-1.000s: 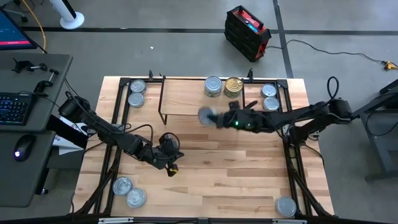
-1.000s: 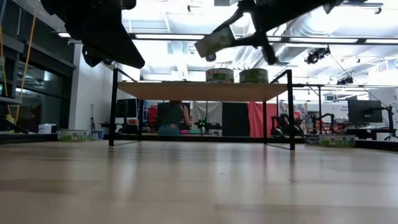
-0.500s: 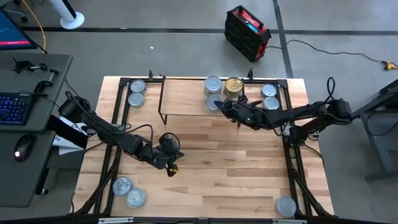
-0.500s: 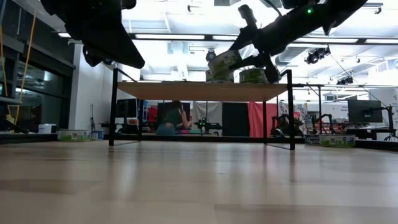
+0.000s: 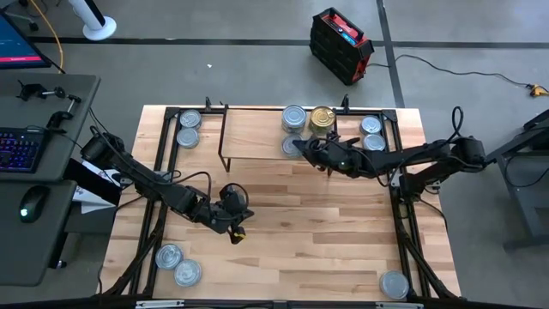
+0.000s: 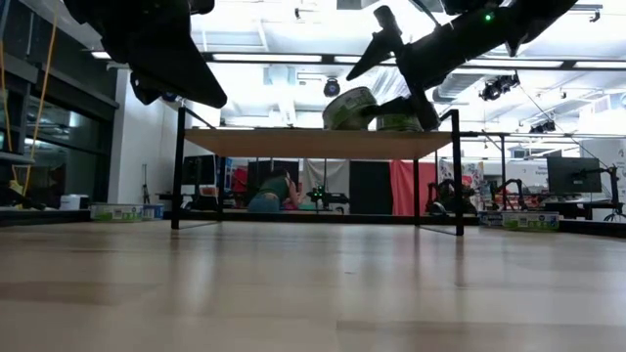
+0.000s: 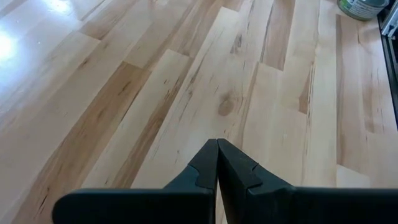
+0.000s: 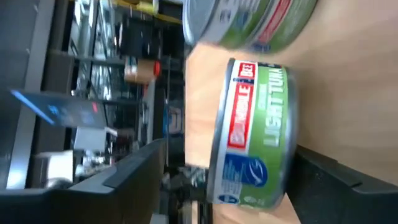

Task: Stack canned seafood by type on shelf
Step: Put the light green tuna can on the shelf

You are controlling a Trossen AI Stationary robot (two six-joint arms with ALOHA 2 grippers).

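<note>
Where parted right claw (image 5: pixel 300 146) straddles tin (image 8: pixel 252 134).

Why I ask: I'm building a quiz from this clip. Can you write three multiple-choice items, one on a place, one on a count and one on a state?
1. Where is the gold tin?
A. on the shelf
B. on the floor
C. on a chair

2. How many tins lie at the table's lower-left corner in the high view?
A. one
B. two
C. four

3. How is the left gripper?
A. open
B. shut on a tin
C. shut, empty

Answers:
1 A: it stands on the shelf board beside a silver tin.
2 B: two lie there side by side.
3 C: its fingers meet with nothing between them.
</note>
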